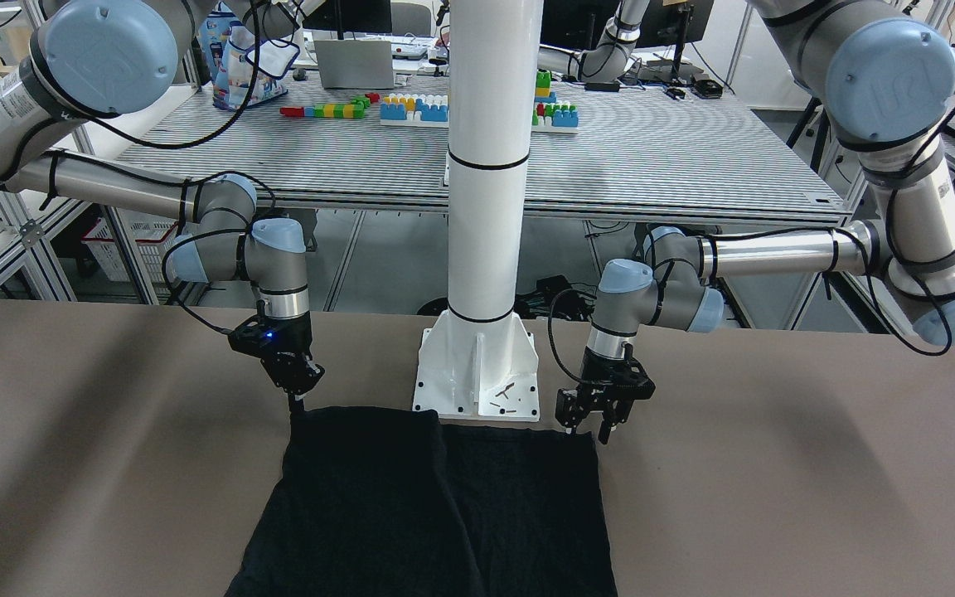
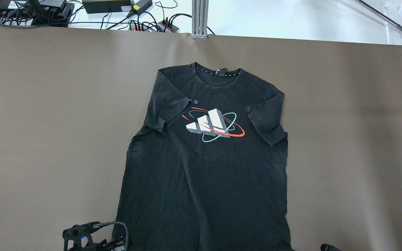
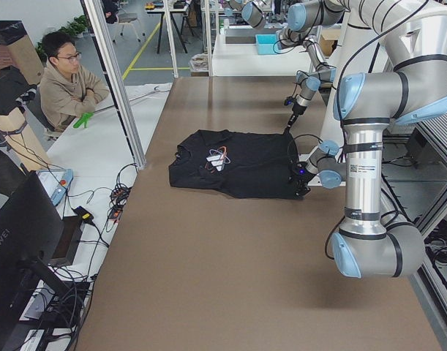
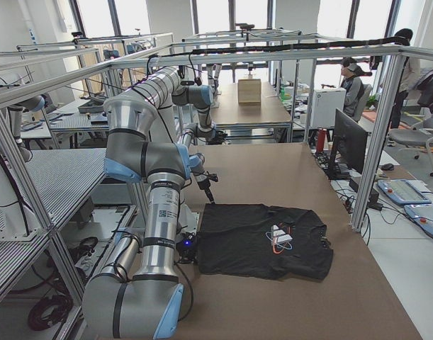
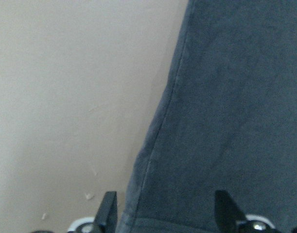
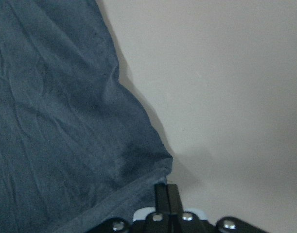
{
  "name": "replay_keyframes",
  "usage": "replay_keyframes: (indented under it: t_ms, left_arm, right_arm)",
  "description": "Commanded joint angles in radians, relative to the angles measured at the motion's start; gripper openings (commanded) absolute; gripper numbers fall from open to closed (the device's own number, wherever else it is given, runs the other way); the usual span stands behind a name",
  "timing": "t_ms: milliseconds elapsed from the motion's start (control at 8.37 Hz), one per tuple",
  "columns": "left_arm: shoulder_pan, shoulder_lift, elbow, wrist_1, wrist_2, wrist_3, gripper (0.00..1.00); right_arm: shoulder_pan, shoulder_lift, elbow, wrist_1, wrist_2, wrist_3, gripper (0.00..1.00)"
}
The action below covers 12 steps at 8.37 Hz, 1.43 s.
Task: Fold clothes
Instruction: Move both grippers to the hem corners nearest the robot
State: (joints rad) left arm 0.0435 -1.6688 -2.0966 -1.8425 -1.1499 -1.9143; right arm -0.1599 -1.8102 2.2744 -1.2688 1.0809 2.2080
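Note:
The clothes are one black T-shirt (image 2: 204, 167) with a white, red and teal chest logo (image 2: 215, 125). It lies flat, front up, collar at the far side and both sleeves folded inward. My left gripper (image 1: 587, 431) is open, its fingers (image 5: 109, 213) astride the hem's left corner (image 5: 138, 208). My right gripper (image 1: 297, 405) is shut on the hem's right corner (image 6: 160, 167), low at the table. In the overhead view only the left wrist (image 2: 92, 238) and a tip of the right arm (image 2: 330, 247) show at the bottom edge.
The brown table (image 2: 47, 122) runs wide on both sides of the shirt. The white pillar's base (image 1: 477, 373) stands just behind the hem, between the two grippers. Cables and power strips (image 2: 141, 21) lie beyond the far edge. A person (image 3: 66, 80) sits past the far side.

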Motion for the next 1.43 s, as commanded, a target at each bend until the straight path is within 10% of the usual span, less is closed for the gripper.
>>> replay_keyframes:
  t_ms: [0, 478, 956, 1315]
  left_arm:
    - [0.053, 0.017, -0.002, 0.003, 0.027, -0.054, 0.67]
    - [0.079, 0.035, 0.004, 0.009, 0.03, -0.087, 0.55]
    - [0.076, 0.038, 0.0, 0.008, 0.027, -0.095, 0.0]
    - [0.061, 0.047, -0.022, 0.009, 0.022, -0.089, 0.0]
  right_arm:
    - [-0.001, 0.0, 0.002, -0.012, -0.001, 0.001, 0.0]
    - [-0.001, 0.002, 0.002, -0.014, -0.003, 0.002, 0.0]
    - [-0.003, 0.002, 0.004, -0.024, -0.003, 0.002, 0.0]
    - [-0.001, 0.002, 0.008, -0.027, -0.003, 0.002, 0.0]
